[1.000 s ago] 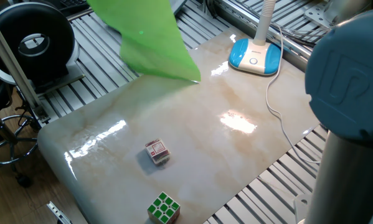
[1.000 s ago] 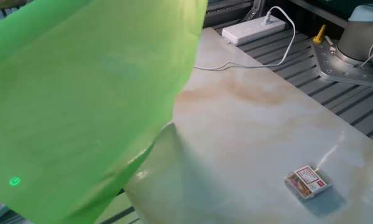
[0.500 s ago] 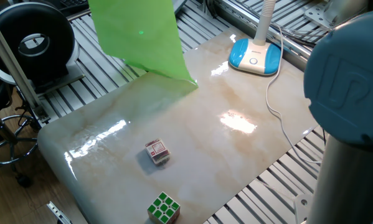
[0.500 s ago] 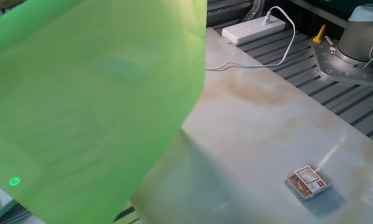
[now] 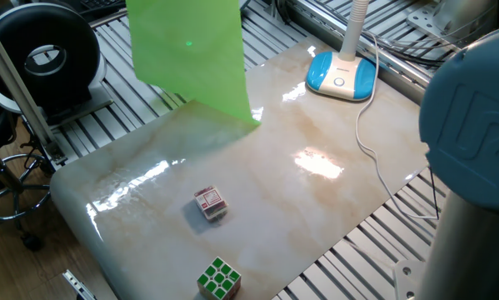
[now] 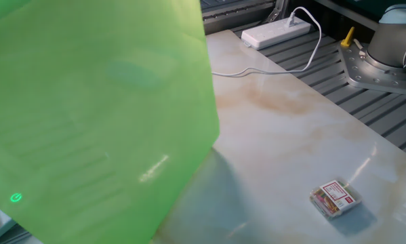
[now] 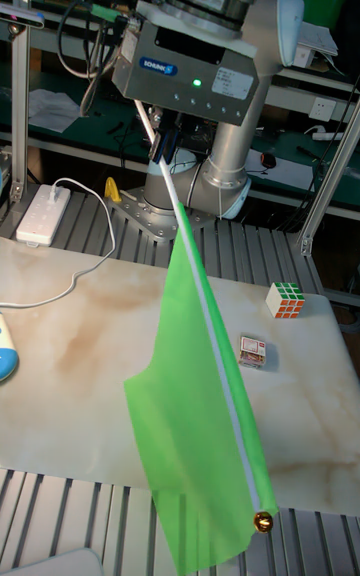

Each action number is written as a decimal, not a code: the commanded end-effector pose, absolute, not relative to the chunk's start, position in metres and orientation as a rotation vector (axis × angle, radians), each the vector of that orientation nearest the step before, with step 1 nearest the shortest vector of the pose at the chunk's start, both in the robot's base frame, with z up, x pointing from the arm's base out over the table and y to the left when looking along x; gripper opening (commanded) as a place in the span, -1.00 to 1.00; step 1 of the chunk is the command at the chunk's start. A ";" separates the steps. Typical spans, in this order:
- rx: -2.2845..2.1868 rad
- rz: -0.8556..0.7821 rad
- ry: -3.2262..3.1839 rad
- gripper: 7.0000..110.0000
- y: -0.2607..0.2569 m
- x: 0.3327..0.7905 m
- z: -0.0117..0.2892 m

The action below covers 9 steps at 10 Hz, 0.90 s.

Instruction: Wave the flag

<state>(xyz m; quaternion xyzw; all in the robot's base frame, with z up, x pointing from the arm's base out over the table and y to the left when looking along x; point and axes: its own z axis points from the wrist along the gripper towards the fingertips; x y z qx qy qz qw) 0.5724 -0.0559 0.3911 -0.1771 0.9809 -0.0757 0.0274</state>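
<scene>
The flag is a lime-green cloth (image 7: 195, 406) on a thin white stick (image 7: 215, 336) that slants down from the gripper to a small gold tip (image 7: 263, 522) near the table's front edge. In the tall view my gripper (image 7: 165, 149) hangs high above the table, shut on the stick's upper end. Seen from one fixed view, the cloth (image 5: 191, 54) hangs over the table's far left corner. In the other fixed view the cloth (image 6: 101, 115) fills the left half and hides what lies behind it. The gripper is out of both fixed views.
On the marble table (image 5: 299, 200) lie a small red-white box (image 5: 210, 202) and a green-faced puzzle cube at the front edge. A blue-white lamp base (image 5: 341, 73) and its cable sit at the far end. A power strip (image 6: 276, 32) lies beyond the table.
The cloth has swung and now hangs straighter, with its lower corner pulled in toward the left in one fixed view. It covers more of the other fixed view. The arm's body shifted slightly right.
</scene>
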 end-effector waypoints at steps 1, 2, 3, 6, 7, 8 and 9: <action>-0.559 -0.227 3.014 -1.00 -0.056 0.576 0.389; -0.549 -0.196 3.023 -1.00 -0.052 0.574 0.387; -0.525 -0.156 3.037 -1.00 -0.046 0.572 0.385; -0.278 0.113 3.089 -1.00 0.011 0.564 0.385; -0.242 0.133 3.092 -1.00 0.024 0.564 0.387; -0.216 0.129 3.095 -1.00 0.035 0.566 0.388; -0.195 0.124 3.097 -1.00 0.047 0.567 0.390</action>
